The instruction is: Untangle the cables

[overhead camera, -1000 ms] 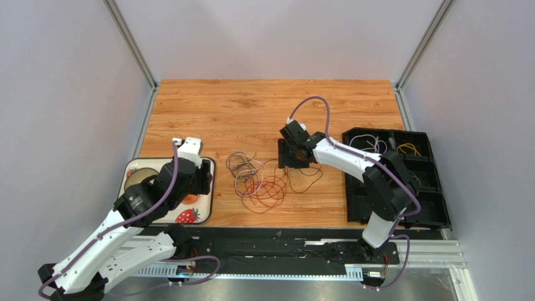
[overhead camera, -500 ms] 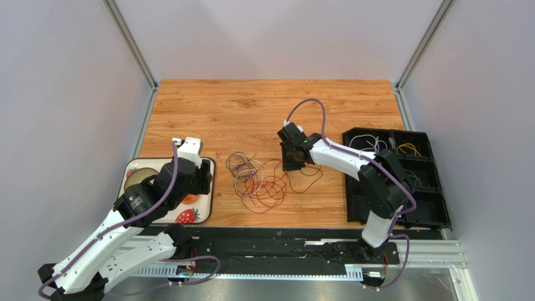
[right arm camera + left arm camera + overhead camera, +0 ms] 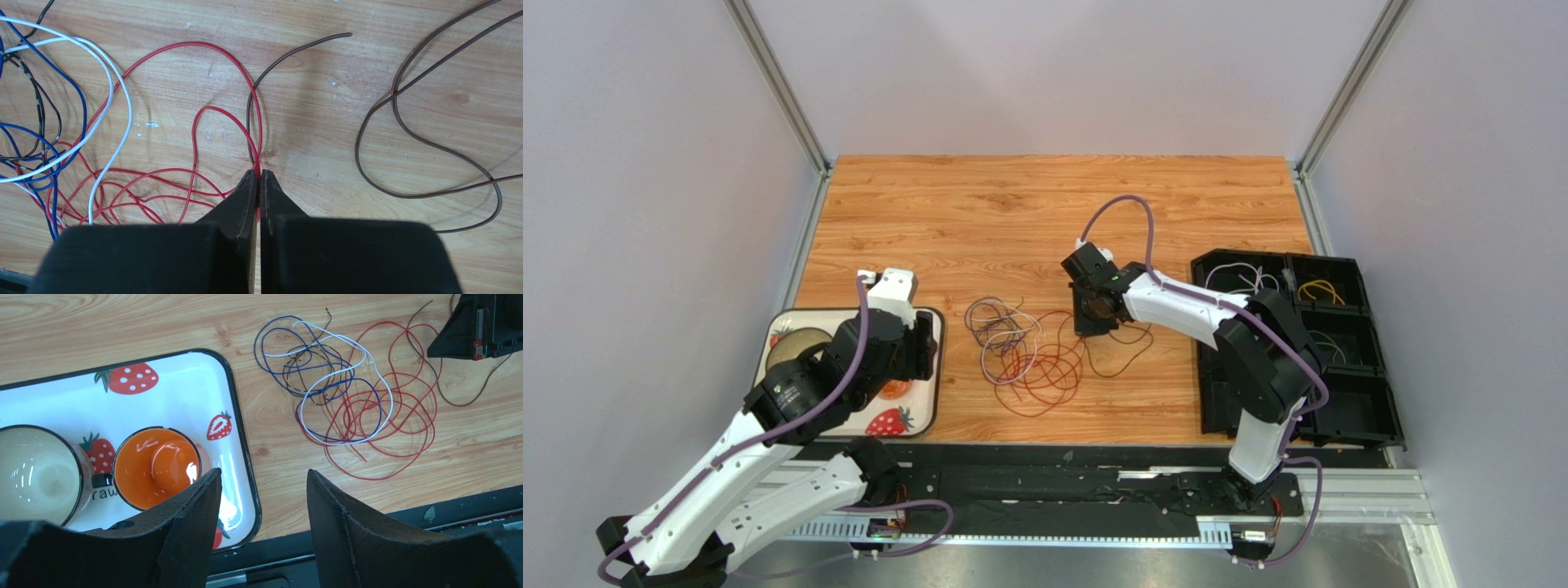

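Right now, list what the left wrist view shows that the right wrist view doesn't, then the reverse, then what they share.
Left wrist only: a strawberry tray holding an orange cup and a pale bowl, with the left gripper open above the tray's edge.
Right wrist only: the right gripper shut on the red cable, with the brown cable running in beside it, and the brown loops up close.
Both: the red cable tangled with a white cable and a blue cable on the wooden table.

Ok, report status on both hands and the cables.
Left hand open, above the tray. Right hand shut on red cable and brown cable together. Red loops tangled with blue cable and white cable.
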Motion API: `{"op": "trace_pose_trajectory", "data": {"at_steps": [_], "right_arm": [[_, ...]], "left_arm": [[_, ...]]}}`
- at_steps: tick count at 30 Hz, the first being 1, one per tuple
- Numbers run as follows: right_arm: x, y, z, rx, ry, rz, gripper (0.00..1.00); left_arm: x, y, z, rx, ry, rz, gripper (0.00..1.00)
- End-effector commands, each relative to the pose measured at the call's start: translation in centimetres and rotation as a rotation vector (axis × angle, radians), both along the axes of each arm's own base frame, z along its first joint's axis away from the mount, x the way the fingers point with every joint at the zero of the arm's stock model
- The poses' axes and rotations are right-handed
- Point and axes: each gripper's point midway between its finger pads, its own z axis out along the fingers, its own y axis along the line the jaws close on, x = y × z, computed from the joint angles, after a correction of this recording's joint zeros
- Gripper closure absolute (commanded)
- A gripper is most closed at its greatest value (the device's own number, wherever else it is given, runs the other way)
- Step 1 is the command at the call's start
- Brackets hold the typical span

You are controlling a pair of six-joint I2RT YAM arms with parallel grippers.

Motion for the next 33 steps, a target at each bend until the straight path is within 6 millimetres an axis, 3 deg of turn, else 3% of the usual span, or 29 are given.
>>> {"op": "trace_pose_trajectory", "data": {"at_steps": [1, 4, 6, 8, 9, 10, 13, 14, 16, 17, 19, 20, 23, 27, 29, 33], "right_arm": [[1.7, 0.8, 2.4, 0.010, -0.080, -0.004, 1.00], [2.5, 1.0, 6.2, 0.021, -0.142, 0.004, 1.00], [2.6, 0.9, 10.1, 0.045, -0.199, 0.017, 1.00], [3.0, 0.9, 16.2, 0.105, -0.303, 0.012, 1.00], [3.2, 0.6, 18.1, 0.116, -0.342, 0.007, 1.00], [3.7, 0.5, 21.7, 0.149, -0.416, -0.009, 1.00], [2.6, 0.2, 28.5, 0.243, -0.537, 0.039, 1.00], [1.8, 0.3, 32.3, 0.320, -0.621, 0.061, 1.00], [0.3, 1.0, 35.9, 0.403, -0.707, 0.143, 1.00], [-0.7, 0.8, 39.3, 0.475, -0.793, 0.163, 1.00], [-2.3, 1.0, 42.0, 0.536, -0.869, 0.226, 1.00], [-3.2, 0.4, 44.4, 0.581, -0.933, 0.231, 1.00], [-5.0, -0.8, 48.2, 0.647, -1.046, 0.256, 1.00], [-4.9, -1.8, 49.7, 0.632, -1.107, 0.229, 1.00], [-3.8, -1.9, 48.0, 0.559, -1.058, 0.201, 1.00], [-3.5, -1.9, 46.4, 0.539, -1.022, 0.185, 1.00]], "left_arm": [[0.1, 0.2, 1.2, -0.025, -0.030, 0.015, 0.38], [0.1, 0.2, 1.2, -0.025, -0.030, 0.015, 0.38], [0.1, 0.2, 1.2, -0.026, -0.029, 0.014, 0.38], [0.1, 0.2, 1.2, -0.024, -0.028, 0.015, 0.38], [0.1, 0.1, 1.2, -0.024, -0.029, 0.013, 0.38], [0.1, 0.1, 1.2, -0.023, -0.026, 0.012, 0.38], [0.2, 0.1, 1.2, -0.021, -0.027, 0.011, 0.38], [0.2, 0.1, 1.2, -0.021, -0.027, 0.011, 0.38], [0.2, 0.1, 1.2, -0.021, -0.027, 0.011, 0.38], [0.2, 0.1, 1.2, -0.020, -0.026, 0.012, 0.38], [0.2, 0.1, 1.1, -0.020, -0.026, 0.011, 0.38], [0.2, 0.1, 1.2, -0.021, -0.027, 0.011, 0.38], [0.1, 0.0, 1.2, -0.023, -0.026, 0.005, 0.38], [0.1, -0.2, 1.2, -0.020, -0.019, -0.005, 0.38], [0.1, -0.3, 1.2, -0.021, -0.016, -0.007, 0.38], [0.2, -0.2, 1.1, -0.017, -0.014, -0.001, 0.38]]}}
